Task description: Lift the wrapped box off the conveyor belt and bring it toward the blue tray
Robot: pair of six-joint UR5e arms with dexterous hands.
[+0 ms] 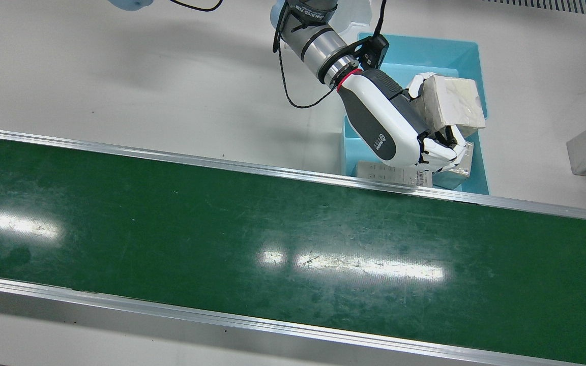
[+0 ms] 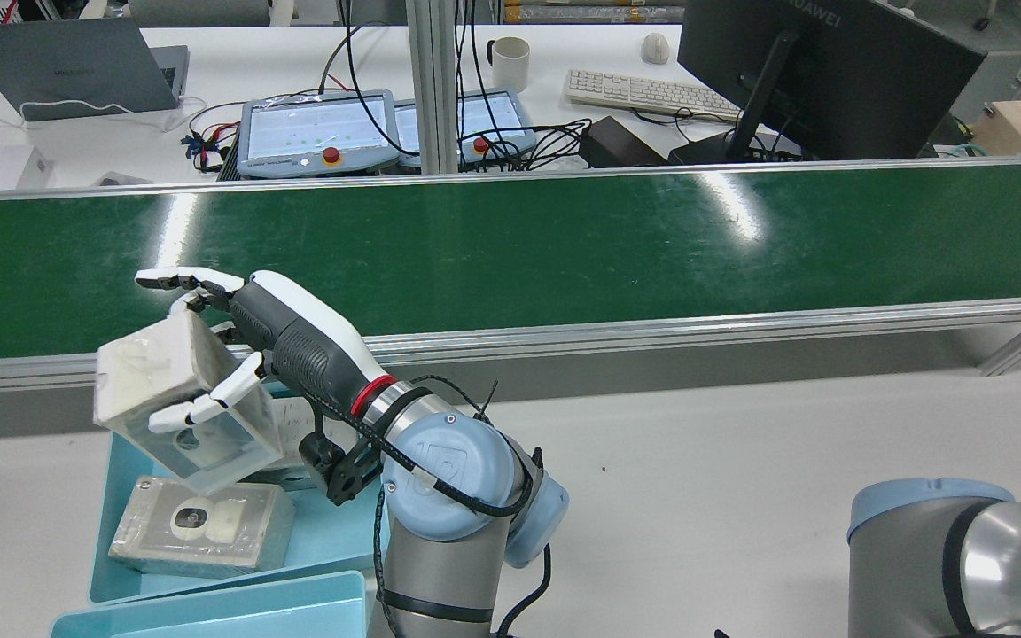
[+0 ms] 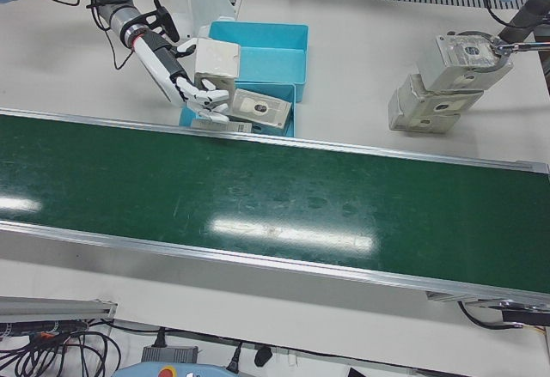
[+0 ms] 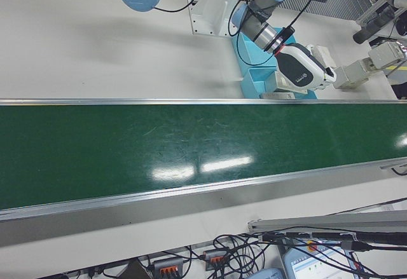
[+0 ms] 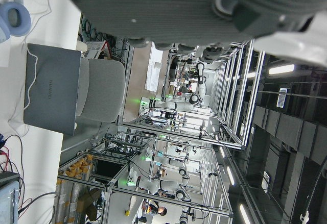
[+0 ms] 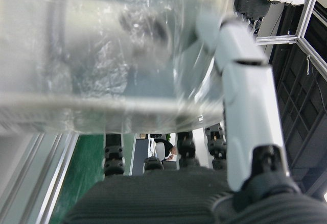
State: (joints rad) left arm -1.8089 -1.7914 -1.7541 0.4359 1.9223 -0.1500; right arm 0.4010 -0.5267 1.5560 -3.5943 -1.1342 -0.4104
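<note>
My station views are bright and evenly lit from overhead, and white glare streaks smear across the glossy conveyor belt (image 1: 171, 229) (worst near the middle in the front view). Shadows on the table (image 1: 120, 76) are soft and faint. My right hand view is badly blurred, the plastic-wrapped box (image 6: 112, 55) pressed too close to focus. The left hand view is sharp but high in contrast.

Conveyor belt (image 1: 171, 229) bare, wide open. Blue tray (image 2: 112, 523) crowded: packed box (image 2: 200, 525) on floor, second tray (image 2: 236, 611) alongside. Stacked boxes (image 3: 443, 85) block far desk (image 1: 120, 81) end.
</note>
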